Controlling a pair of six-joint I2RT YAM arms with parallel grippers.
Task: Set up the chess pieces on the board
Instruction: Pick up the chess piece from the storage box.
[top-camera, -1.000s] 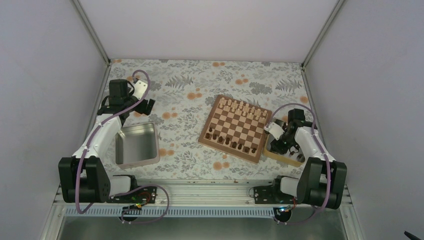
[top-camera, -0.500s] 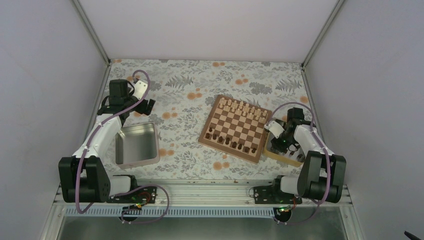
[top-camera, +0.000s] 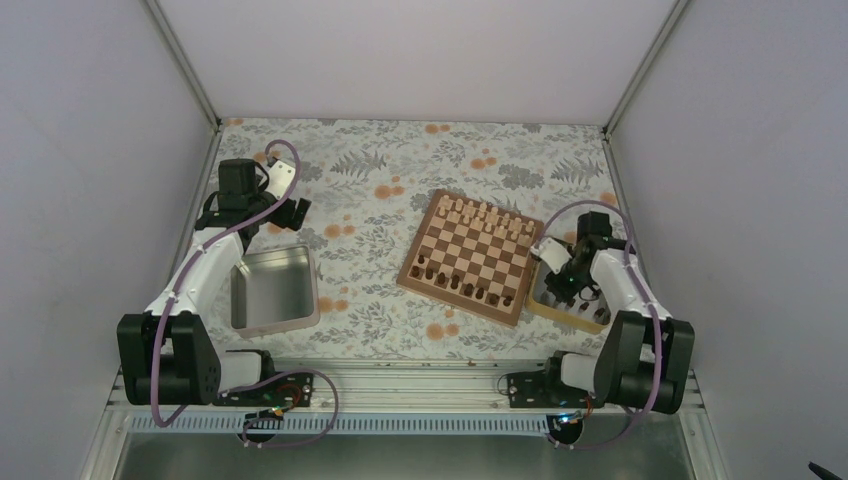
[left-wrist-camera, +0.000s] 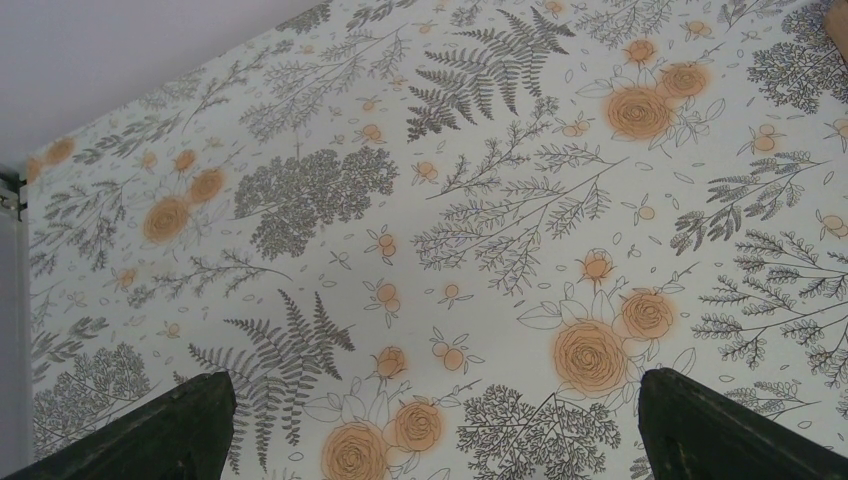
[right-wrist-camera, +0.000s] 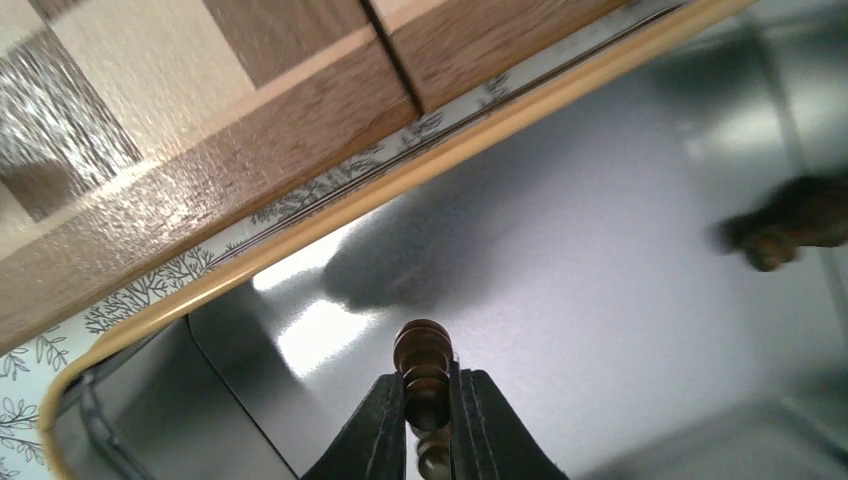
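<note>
The board (top-camera: 422, 240) lies right of the table's centre. Dark chess pieces (top-camera: 465, 288) line its near edge and pale ones (top-camera: 480, 213) its far edge. My right gripper (top-camera: 568, 285) reaches down into the tray (top-camera: 560, 312) beside the board's right edge. In the right wrist view this gripper (right-wrist-camera: 427, 385) is shut on a dark turned chess piece (right-wrist-camera: 423, 350), whose rounded top sticks out past the fingertips. Another dark piece (right-wrist-camera: 790, 222) lies blurred on the tray floor. My left gripper (left-wrist-camera: 430, 430) hangs open over the bare floral cloth at far left, holding nothing.
A grey metal tin (top-camera: 272, 290) sits near the left arm, with nothing visible in it. The tray's tan rim (right-wrist-camera: 400, 180) runs close along the board's border (right-wrist-camera: 250, 130). Grey walls close in the table on three sides.
The right gripper's jaws have shut on a dark piece in the tray, and the right arm has shifted slightly. The left arm has not moved.
</note>
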